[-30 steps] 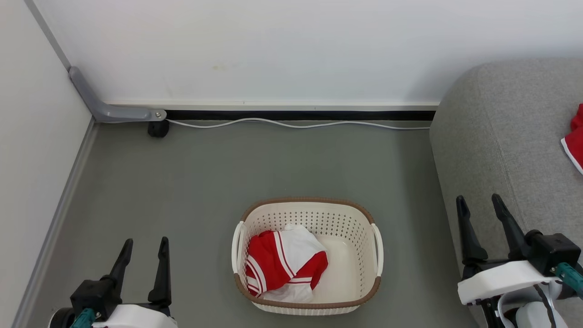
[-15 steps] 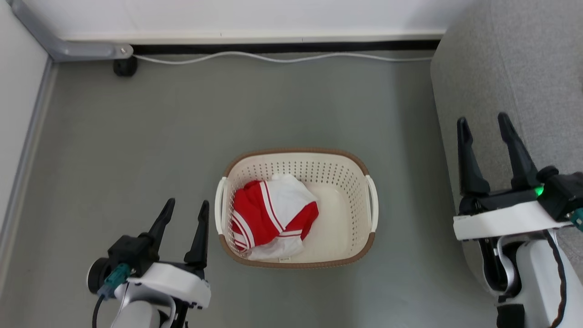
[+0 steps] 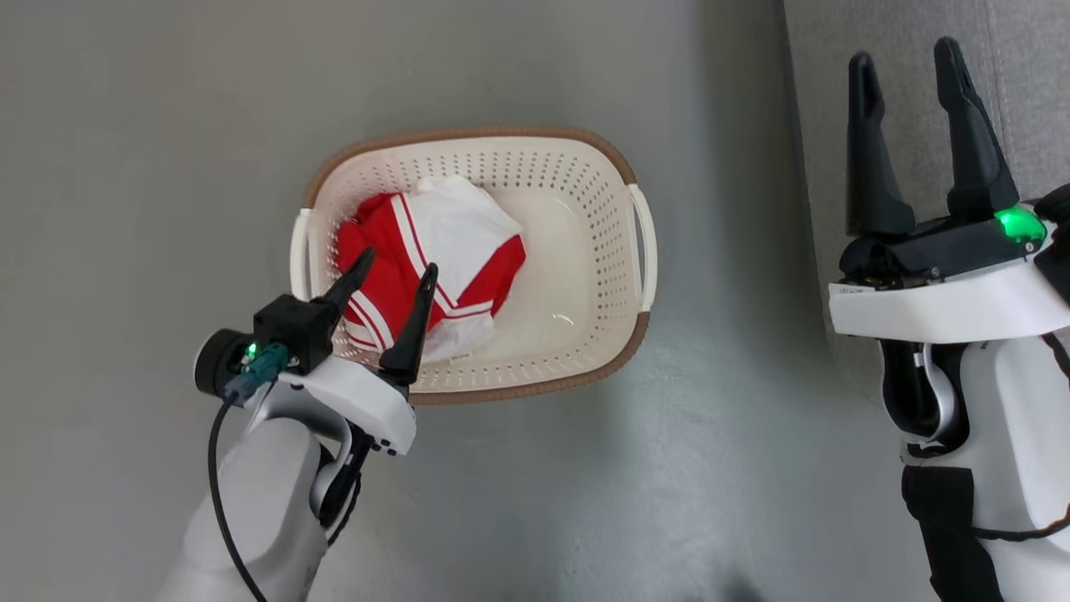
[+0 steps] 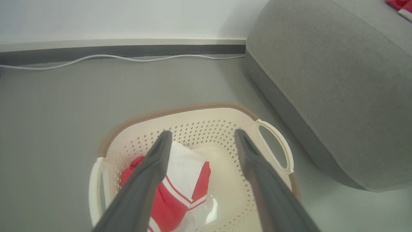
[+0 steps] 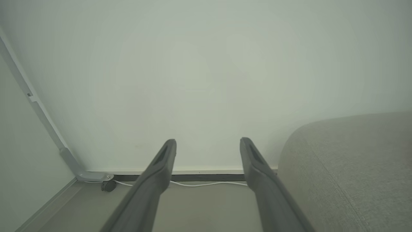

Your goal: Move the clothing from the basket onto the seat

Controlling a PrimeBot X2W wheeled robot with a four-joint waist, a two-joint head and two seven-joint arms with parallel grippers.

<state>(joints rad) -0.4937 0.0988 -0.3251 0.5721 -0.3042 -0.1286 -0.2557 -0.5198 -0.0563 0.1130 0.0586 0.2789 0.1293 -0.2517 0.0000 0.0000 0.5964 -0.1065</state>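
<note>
A red garment with white panel and stripes lies bunched in the left half of the cream basket on the grey floor. My left gripper hangs open over the basket's near-left part, its fingers spread above the garment and apart from it. The basket's rim shows beyond the left gripper. The grey seat stands to the right of the basket. My right gripper is open and empty by the seat's edge. A second red garment lies on the seat.
A white cable runs along the dark skirting at the foot of the wall. A grey conduit climbs the room's corner, with a small black wheel at its foot. Bare floor surrounds the basket.
The head camera has tilted down, so the whole picture shifted. My left gripper has come forward and right, from beside the basket to over its near-left part. Both grippers stay open.
</note>
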